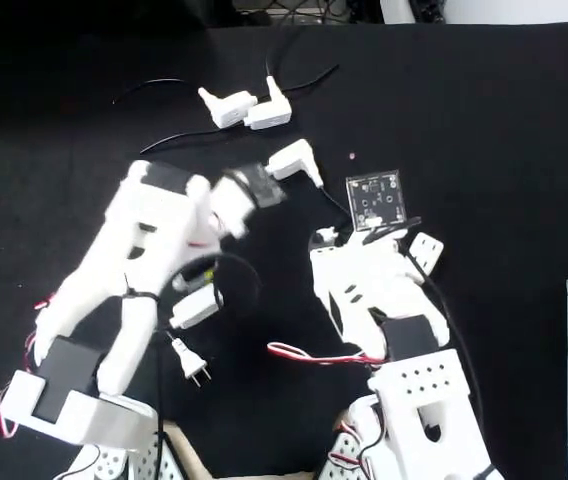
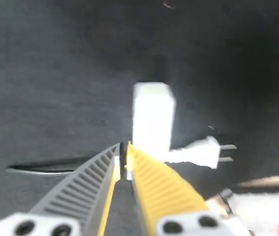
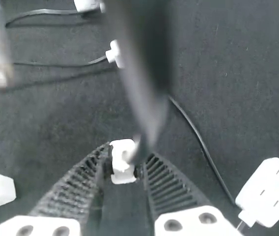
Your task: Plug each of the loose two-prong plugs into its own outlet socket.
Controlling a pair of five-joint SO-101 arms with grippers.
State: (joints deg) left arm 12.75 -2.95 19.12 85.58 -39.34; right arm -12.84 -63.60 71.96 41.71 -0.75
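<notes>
- I'm seeing matt black cloth covering the table (image 1: 524, 120).
- The loose plug (image 2: 198, 152) is showing smooth white plastic, with its prongs (image 2: 228, 147) looking metallic.
- The left gripper (image 2: 123, 147) is showing ribbed plastic jaws.

Black cloth table (image 1: 524, 120): white outlet block (image 2: 152, 115) just past the left gripper (image 2: 124, 147) jaws, two-prong plug (image 2: 203, 152) beside that block, white socket block (image 3: 269, 191) near the right gripper (image 3: 125, 155) jaws with its black cord (image 3: 198, 145), corded white plug (image 3: 115, 51) well beyond them.
</notes>
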